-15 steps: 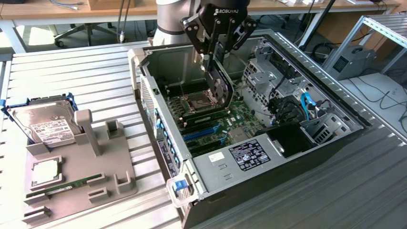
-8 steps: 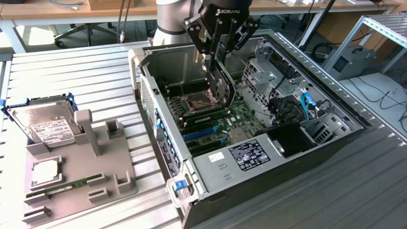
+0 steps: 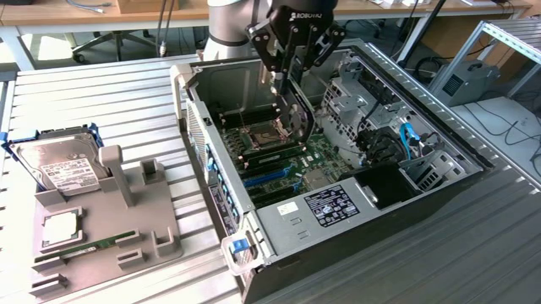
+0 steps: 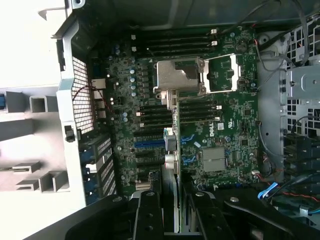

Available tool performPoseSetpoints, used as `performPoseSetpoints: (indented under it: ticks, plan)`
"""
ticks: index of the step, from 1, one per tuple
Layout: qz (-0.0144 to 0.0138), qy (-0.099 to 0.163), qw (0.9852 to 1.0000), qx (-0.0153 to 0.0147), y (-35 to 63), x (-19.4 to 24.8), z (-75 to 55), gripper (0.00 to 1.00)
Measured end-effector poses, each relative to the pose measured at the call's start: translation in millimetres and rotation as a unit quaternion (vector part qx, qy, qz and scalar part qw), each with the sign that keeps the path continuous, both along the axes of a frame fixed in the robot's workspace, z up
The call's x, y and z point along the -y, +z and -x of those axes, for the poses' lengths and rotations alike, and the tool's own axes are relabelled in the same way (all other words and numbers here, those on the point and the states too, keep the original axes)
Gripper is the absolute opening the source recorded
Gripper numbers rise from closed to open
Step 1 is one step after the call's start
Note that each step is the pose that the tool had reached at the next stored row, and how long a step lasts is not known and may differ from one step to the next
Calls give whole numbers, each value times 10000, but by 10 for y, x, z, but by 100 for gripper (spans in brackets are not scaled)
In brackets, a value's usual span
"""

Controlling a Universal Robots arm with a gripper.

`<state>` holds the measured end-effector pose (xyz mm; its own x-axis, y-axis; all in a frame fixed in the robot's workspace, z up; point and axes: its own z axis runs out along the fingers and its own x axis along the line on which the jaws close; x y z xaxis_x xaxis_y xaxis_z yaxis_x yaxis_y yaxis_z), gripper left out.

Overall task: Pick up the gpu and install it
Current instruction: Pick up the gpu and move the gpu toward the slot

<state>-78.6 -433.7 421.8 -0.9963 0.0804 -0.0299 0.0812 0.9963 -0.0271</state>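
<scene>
The gpu (image 3: 295, 113) is a thin card that hangs upright inside the open computer case (image 3: 397, 228), over the green motherboard (image 3: 317, 155). My gripper (image 3: 286, 79) is shut on its upper edge. The wrist view looks down the gpu (image 4: 173, 145) edge-on, with the card clamped between my two black fingers (image 4: 150, 210) and its silver parts showing. Its lower end hovers above the motherboard (image 4: 225, 125), close to the blue expansion slot (image 4: 150, 143) and the silver processor socket (image 4: 180, 77). The blue expansion slot (image 3: 266, 177) lies toward the case rear.
A grey fixture (image 3: 110, 221) stands on the slatted table at the exterior view's left, holding a silver hard drive (image 3: 59, 163) and a narrow green memory stick (image 3: 93, 244). Drive cages and cables (image 3: 406, 142) crowd the case's right side.
</scene>
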Motion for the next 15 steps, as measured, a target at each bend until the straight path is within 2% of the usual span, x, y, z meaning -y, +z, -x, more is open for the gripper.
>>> performPoseSetpoints:
  ticks: [15]
  plan:
    - [0, 0, 10000, 0, -14, 0, -87, 27]
